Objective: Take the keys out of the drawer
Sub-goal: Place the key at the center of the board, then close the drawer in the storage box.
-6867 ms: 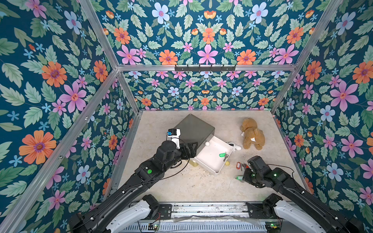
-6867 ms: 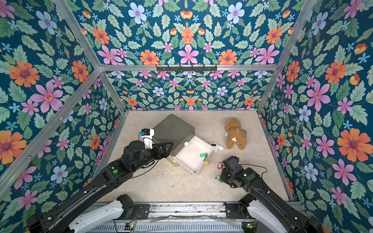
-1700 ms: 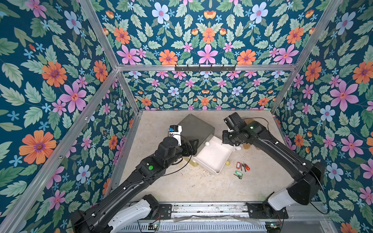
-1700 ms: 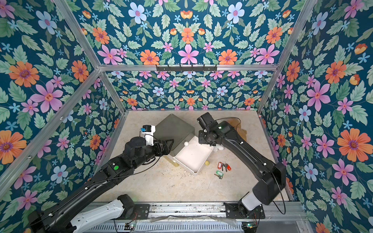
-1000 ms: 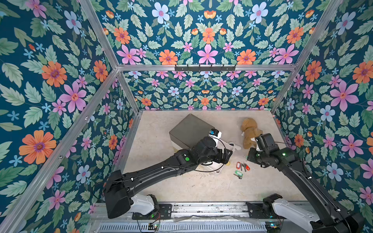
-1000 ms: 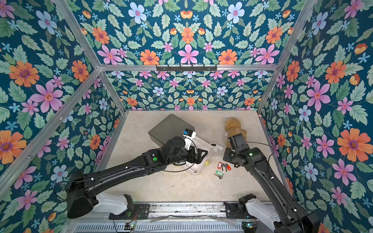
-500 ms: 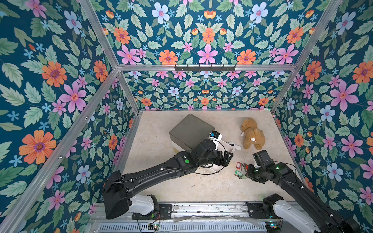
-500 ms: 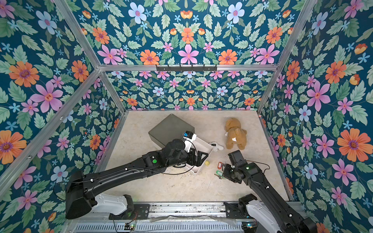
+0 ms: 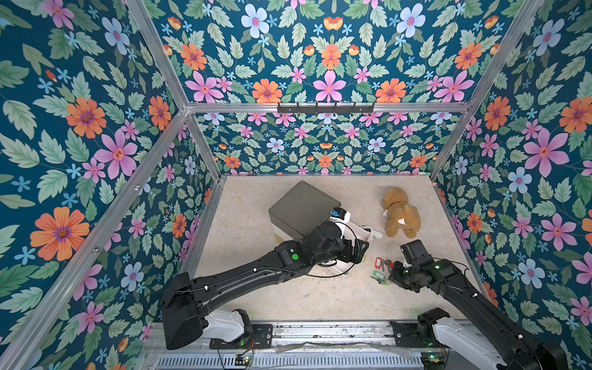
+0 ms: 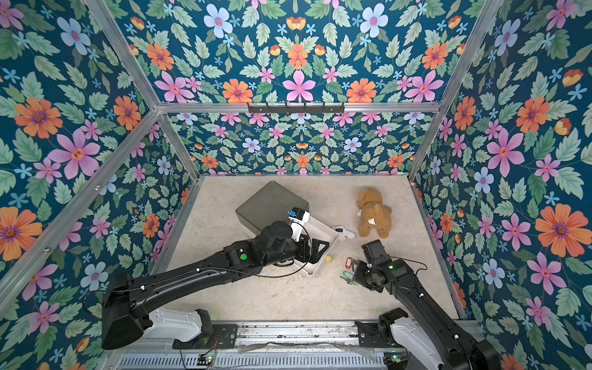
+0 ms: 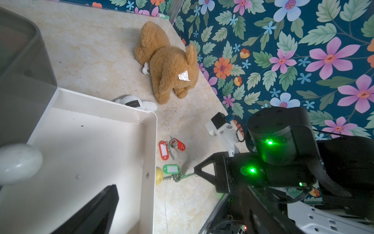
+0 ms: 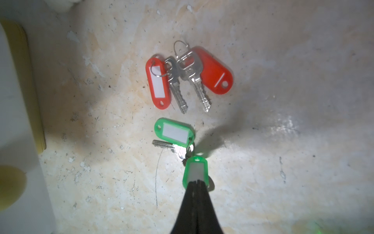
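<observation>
Clenched jaws of the right gripper pinched one green key tag; three more keys lay just beyond them on the counter, beside the white drawer's wall.

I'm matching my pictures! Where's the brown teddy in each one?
A top view: teddy far right on the floor.
A top view: teddy there too.
Left wrist: teddy beside the flowery wall.
Right wrist: not in it.
Shared landmark: red-tagged keys, in every view.

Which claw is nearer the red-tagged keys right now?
Right. The right claw, shut on a green-tagged key, is at the table close by the red-tagged keys; the left claw is over the white drawer.
</observation>
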Robot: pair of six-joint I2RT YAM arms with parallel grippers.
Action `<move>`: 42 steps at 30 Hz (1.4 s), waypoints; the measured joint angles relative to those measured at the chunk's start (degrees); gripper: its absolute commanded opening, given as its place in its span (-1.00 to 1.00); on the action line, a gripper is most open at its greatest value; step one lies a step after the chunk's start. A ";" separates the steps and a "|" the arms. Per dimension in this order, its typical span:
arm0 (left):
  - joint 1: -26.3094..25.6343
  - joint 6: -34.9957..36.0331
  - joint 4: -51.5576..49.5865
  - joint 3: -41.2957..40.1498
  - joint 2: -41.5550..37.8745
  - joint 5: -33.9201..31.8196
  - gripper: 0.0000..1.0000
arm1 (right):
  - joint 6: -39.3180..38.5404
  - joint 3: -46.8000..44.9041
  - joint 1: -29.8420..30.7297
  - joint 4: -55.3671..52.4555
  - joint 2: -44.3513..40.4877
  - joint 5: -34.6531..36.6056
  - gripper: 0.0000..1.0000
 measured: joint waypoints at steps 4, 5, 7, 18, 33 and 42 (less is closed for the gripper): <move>0.00 0.04 -0.13 0.24 0.00 -0.44 0.99 | 0.76 0.11 -0.17 -0.35 0.52 1.64 -1.00; 0.00 0.07 -0.13 0.33 0.00 -0.44 0.99 | 0.94 0.15 -0.28 -0.46 0.44 1.86 -1.00; 0.00 0.07 -0.13 0.37 0.00 -0.44 0.99 | 0.98 0.33 -0.33 -0.83 0.15 2.82 -1.00; 0.00 0.09 -0.15 0.04 -0.24 -0.66 0.99 | 2.19 0.79 -0.52 -2.16 -0.63 4.50 -0.50; -0.04 0.07 -0.15 -0.55 -3.02 -3.48 0.99 | 2.14 5.16 -0.59 -1.31 -1.27 2.69 -0.30; 0.07 0.83 -5.88 1.77 -9.57 -13.07 0.99 | 2.93 8.39 -0.57 6.01 0.79 -4.94 -0.09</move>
